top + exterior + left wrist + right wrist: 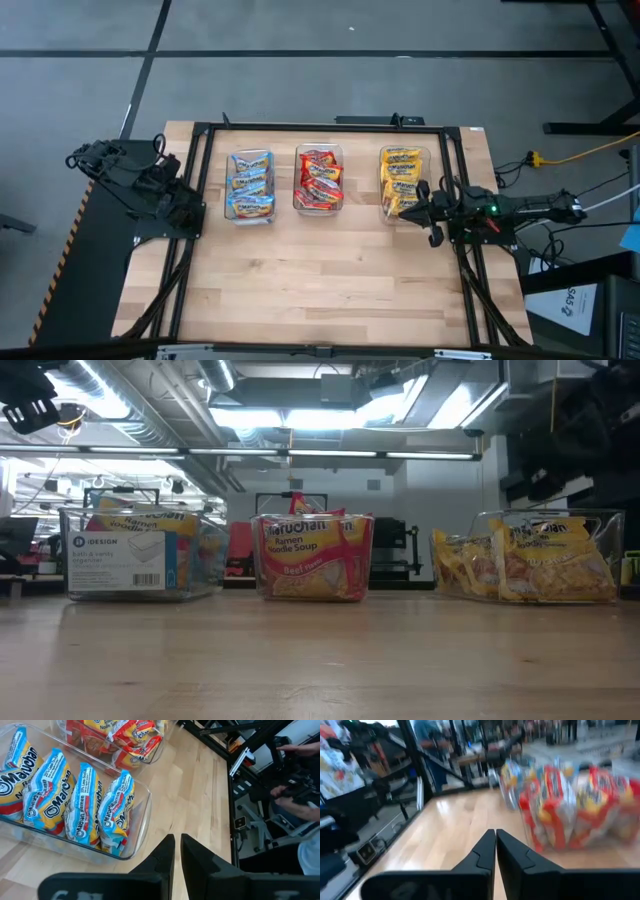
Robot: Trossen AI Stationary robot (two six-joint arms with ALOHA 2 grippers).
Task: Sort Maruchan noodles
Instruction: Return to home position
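The Maruchan noodles sit sorted in three clear bins in a row across the table's far half. The blue packets (250, 186) are on the left, the red packets (319, 180) in the middle and the yellow packets (402, 182) on the right. In each bin the packets stand on edge, side by side (75, 802). My left gripper (176, 845) is shut and empty; it hovers to the left of the blue bin (190, 207). My right gripper (495, 839) is shut and empty too, pointing level just in front of the yellow bin's near right corner (424, 208).
Bare wooden tabletop (320, 280) fills the near half. A black frame (200, 130) runs round the work area. The left bin bears a white label (116, 558). Beyond the table's near edge a person (300, 795) is at other arms.
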